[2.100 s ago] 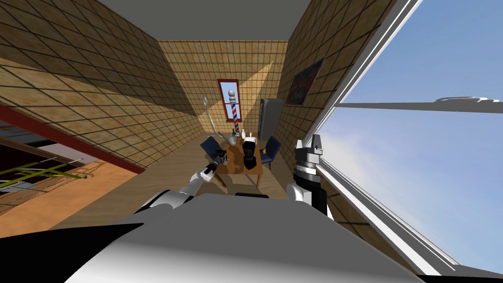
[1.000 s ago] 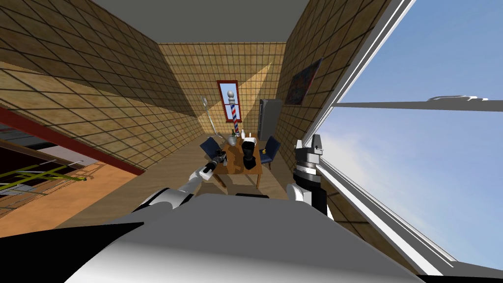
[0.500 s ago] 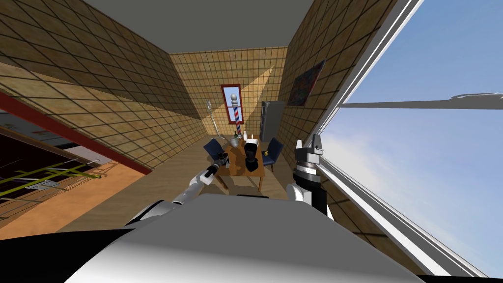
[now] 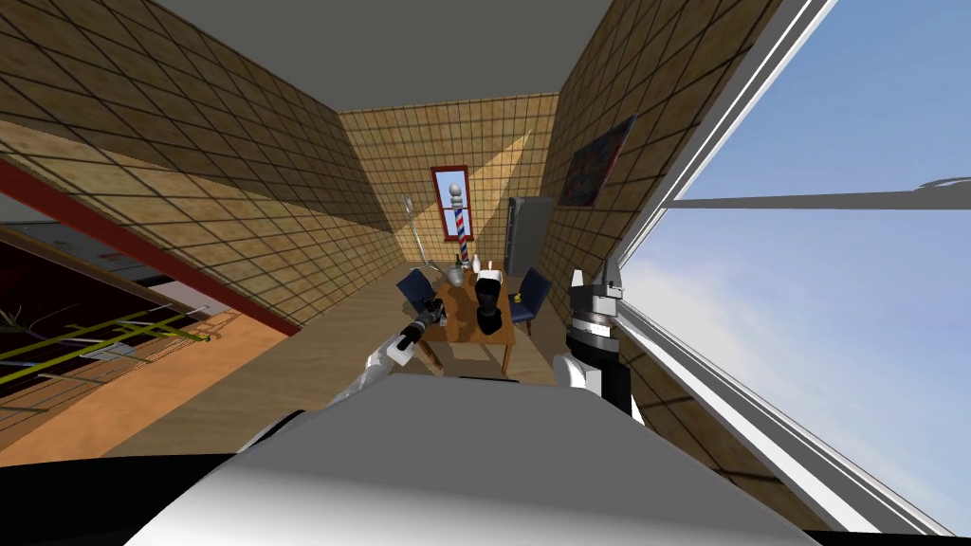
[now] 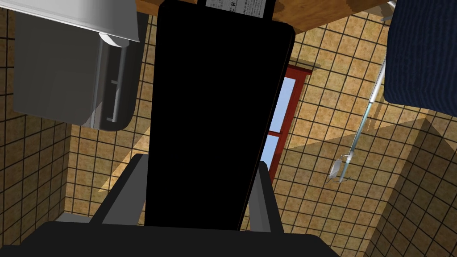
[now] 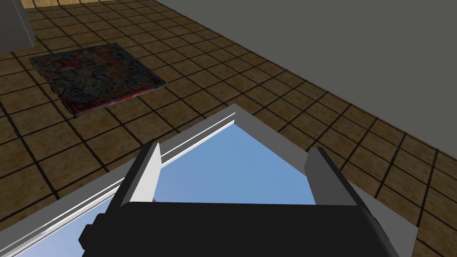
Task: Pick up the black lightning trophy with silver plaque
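Between the fingers (image 5: 139, 178) of the left gripper (image 5: 203, 158), which press its sides at the left edge of the brown wooden table (image 4: 462, 322), is the flat black trophy (image 5: 214, 111) with rounded corners; the small dark print on its silver plaque (image 5: 236, 6) is not readable. Bare tabletop separates it from a tall black object (image 4: 488, 305), and the right gripper (image 6: 234, 151), spread, is raised beside the white window frame (image 6: 196, 129).

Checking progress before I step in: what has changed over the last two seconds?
Only the whole head view has shifted and rolled a little: my own move. The left gripper stays at the table's near left edge, its fingers pressing the black trophy's sides. The right gripper stays raised by the window, open.
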You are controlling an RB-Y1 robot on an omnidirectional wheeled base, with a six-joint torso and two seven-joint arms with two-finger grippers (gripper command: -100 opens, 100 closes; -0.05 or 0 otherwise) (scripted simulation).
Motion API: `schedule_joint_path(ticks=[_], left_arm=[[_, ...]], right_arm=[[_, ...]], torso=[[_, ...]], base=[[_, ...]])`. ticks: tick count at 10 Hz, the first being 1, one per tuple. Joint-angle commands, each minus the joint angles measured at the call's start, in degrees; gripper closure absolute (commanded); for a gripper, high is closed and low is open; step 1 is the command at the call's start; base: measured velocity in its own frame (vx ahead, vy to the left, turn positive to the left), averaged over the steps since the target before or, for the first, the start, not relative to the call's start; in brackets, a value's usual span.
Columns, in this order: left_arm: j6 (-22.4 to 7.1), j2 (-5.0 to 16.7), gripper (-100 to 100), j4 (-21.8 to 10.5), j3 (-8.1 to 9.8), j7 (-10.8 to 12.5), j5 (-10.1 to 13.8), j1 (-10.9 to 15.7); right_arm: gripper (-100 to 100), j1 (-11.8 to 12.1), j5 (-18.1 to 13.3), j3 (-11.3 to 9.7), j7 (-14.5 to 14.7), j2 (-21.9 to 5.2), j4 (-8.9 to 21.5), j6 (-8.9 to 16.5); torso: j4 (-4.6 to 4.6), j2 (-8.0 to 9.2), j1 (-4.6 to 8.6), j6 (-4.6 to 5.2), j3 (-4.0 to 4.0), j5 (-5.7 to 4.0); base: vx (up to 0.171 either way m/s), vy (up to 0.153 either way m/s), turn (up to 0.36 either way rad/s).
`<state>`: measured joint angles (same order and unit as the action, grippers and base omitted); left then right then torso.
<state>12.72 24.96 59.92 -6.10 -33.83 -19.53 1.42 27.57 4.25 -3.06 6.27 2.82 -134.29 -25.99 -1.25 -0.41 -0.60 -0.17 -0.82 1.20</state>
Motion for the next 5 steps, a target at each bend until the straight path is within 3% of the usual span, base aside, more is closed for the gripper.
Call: schedule_joint_path(ticks=[1,2,4,5], left_arm=[[-0.4,-0.7,100,2.7,0.19,0.5,-1.1,-0.8],[-2.1,-1.6,100,4.4,0.32,1.5,-3.4,-3.5],[-2.1,-1.6,100,7.5,0.32,1.5,-3.4,-3.8],[-3.8,-2.6,100,9.3,0.45,2.6,-5.7,-6.8]], right_arm=[[0,0.0,0.0,0.0,0.0,0.0,0.0,0.0],[0,0.0,0.0,0.0,0.0,0.0,0.0,0.0],[0,0.0,0.0,0.0,0.0,0.0,0.0,0.0],[0,0.0,0.0,0.0,0.0,0.0,0.0,0.0]], torso=[[0.0,0.0,0.0,0.0,0.0,0.0],[0.05,-0.05,-0.02,0.08,0.0,-0.01],[0.02,-0.07,-0.08,0.06,-0.03,0.02],[0.08,0.0,0.0,0.12,0.03,0.0]], base=[[0.043,0.027,0.054],[0.065,0.04,0.051],[0.031,0.025,0.025],[0.041,0.035,0.055]])
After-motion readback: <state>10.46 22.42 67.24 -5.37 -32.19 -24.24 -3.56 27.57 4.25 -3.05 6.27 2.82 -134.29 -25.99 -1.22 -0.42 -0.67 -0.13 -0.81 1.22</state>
